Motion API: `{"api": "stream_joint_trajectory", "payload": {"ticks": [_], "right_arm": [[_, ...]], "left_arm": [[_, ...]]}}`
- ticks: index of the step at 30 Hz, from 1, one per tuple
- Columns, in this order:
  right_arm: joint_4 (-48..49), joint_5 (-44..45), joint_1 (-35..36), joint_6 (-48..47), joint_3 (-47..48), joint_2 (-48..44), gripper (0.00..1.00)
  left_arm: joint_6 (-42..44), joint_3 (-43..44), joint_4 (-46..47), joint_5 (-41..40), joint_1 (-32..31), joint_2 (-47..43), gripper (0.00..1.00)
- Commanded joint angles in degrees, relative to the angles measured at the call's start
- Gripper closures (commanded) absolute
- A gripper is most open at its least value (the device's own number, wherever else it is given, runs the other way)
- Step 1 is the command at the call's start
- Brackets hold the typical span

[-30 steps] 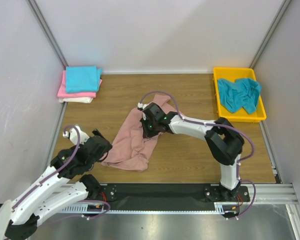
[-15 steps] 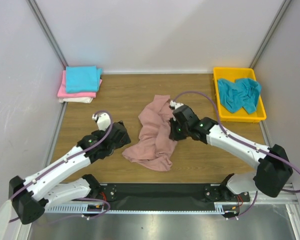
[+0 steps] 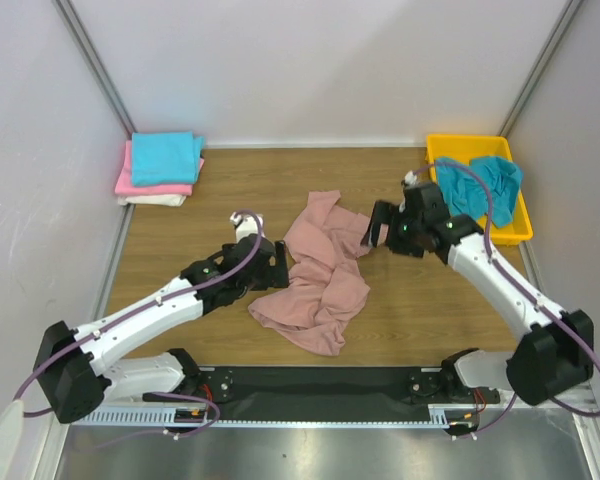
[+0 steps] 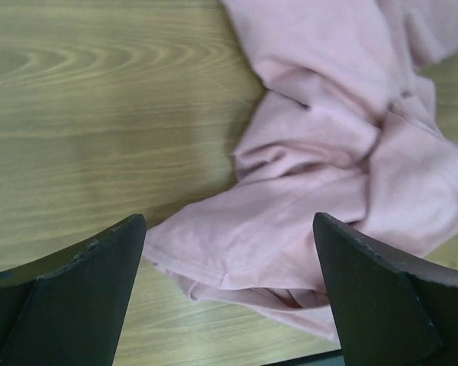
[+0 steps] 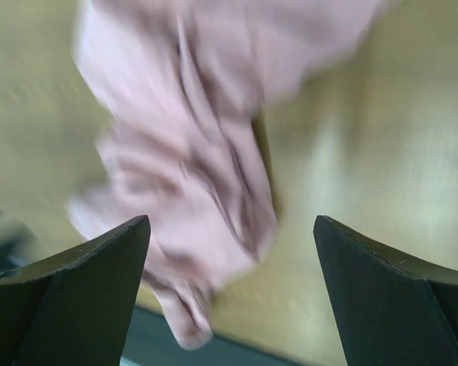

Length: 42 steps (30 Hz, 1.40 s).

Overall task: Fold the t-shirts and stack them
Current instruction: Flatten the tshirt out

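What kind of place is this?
Probably a robot test booth: plain white walls box in a wooden table, two robot arms are bolted at its near edge, and a crumpled pink shirt lies between them.

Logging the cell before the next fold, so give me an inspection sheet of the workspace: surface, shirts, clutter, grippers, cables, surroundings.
Surface: wooden table, no stains seen.
Job's things: pink shirt crumpled mid-table; folded stack, teal on top, back left; teal shirt bunched in yellow tray, back right.
Clutter: nothing seen.
Grippers: left gripper at the pink shirt's left edge, jaws open; right gripper by its right edge, jaws open, empty.
Cables: purple cables looped along both arms.
Surroundings: white walls; metal rail at near edge.
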Motion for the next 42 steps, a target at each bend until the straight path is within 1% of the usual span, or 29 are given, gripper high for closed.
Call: {"api": "stream_joint_trajectory", "payload": {"ticks": [1,5,7,10,14,17,20,24,25,27,28,30,31,33,34,35,37,42], "right_arm": [[10.7,-3.5,-3.5,2.8,7.1,6.4,0.06],[14.2,-3.0,-3.5,2.8,13.3,14.3,0.09],[14.4,-5.0,-3.3,3.2,15.6,17.1,0.1],[14.6,-5.8,-2.3,3.5,15.4,19.5,0.12],[14.0,-4.7,-0.6,3.5,11.7,19.2,0.12],[11.8,-4.1,-0.4,3.4,10.0,18.0,0.13],[8.4,-3.0,-0.1,3.2,6.9,15.7,0.13],[9.4,-1.3,0.1,4.2,-0.4,13.1,0.13],[9.6,-1.0,0.0,4.6,-0.5,13.0,0.13],[10.3,-0.2,-0.2,4.7,-0.1,13.4,0.14],[10.6,0.2,-0.2,4.6,0.6,13.7,0.15],[12.7,2.1,-0.2,5.0,1.1,14.1,0.17],[13.6,2.7,-0.4,5.2,1.1,14.5,0.18],[15.7,4.4,-0.5,5.8,1.3,16.2,0.21],[16.3,6.3,-0.5,6.4,1.4,17.3,0.22],[16.8,6.7,-0.5,6.8,1.7,19.0,0.26],[19.2,8.9,-0.4,7.6,2.1,21.1,0.31],[20.7,9.4,-0.1,7.0,6.3,28.4,0.36]], "left_arm": [[6.2,2.7,4.8,2.7,-2.8,0.5,0.03],[11.2,2.7,5.6,3.9,-7.0,1.6,0.05],[11.8,2.3,5.2,4.8,-8.8,2.2,0.06],[10.7,0.7,5.2,5.1,-9.7,2.4,0.09],[7.4,-2.9,6.6,3.9,-10.1,1.6,0.13],[4.9,-2.5,5.8,0.9,-10.1,2.8,0.14],[1.9,-0.2,2.6,-1.8,-10.1,6.8,0.14],[2.1,2.1,4.1,-1.4,-10.1,13.2,0.14],[3.0,3.8,4.9,-1.5,-10.1,16.1,0.14],[4.2,6.2,5.0,-2.0,-10.1,18.9,0.14],[4.8,8.7,4.5,-2.3,-10.1,22.2,0.17],[5.0,11.0,3.8,-2.6,-10.0,25.1,0.23],[4.6,12.8,2.9,-2.6,-10.0,26.3,0.28],[3.8,13.8,2.0,-2.2,-10.0,29.6,0.33],[2.7,14.5,1.6,-2.0,-10.0,30.4,0.38],[2.0,14.6,1.1,-1.9,-10.0,31.6,0.4],[0.5,14.1,0.5,-1.4,-10.0,32.2,0.46],[-2.0,11.4,0.1,-0.1,-10.0,30.7,0.58]]}}
